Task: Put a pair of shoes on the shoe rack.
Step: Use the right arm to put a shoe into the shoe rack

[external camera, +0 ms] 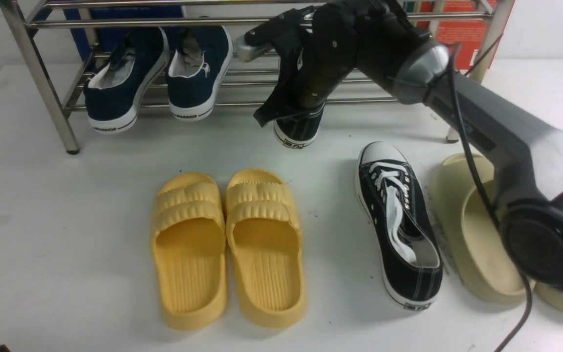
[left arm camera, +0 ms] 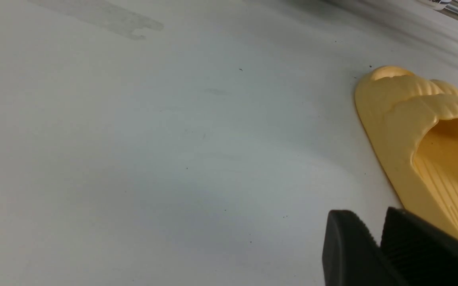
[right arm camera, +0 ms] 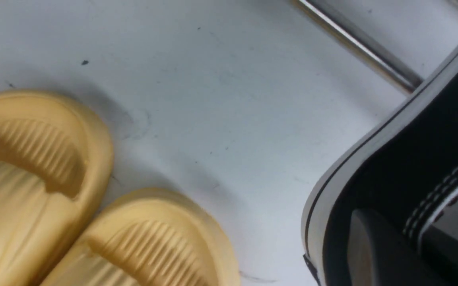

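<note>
Right gripper (external camera: 257,83), upper center, pinches black canvas sneaker with white sole (external camera: 301,124) at silver metal tube rack (external camera: 232,103). Matching black canvas sneaker with white laces (external camera: 399,230): right of center, on table. Left jaws: spread unclear.

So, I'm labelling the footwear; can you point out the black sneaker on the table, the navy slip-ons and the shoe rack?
Black sneaker (external camera: 403,230): front view, laced upper.
Navy slip-ons (external camera: 115,100) (external camera: 196,95): front view, heel ends.
Shoe rack (external camera: 44,78): front view, slanted leg.

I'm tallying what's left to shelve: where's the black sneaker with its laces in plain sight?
In the front view, right of centre, the sneaker lies between the yellow slides and beige slides.
</note>
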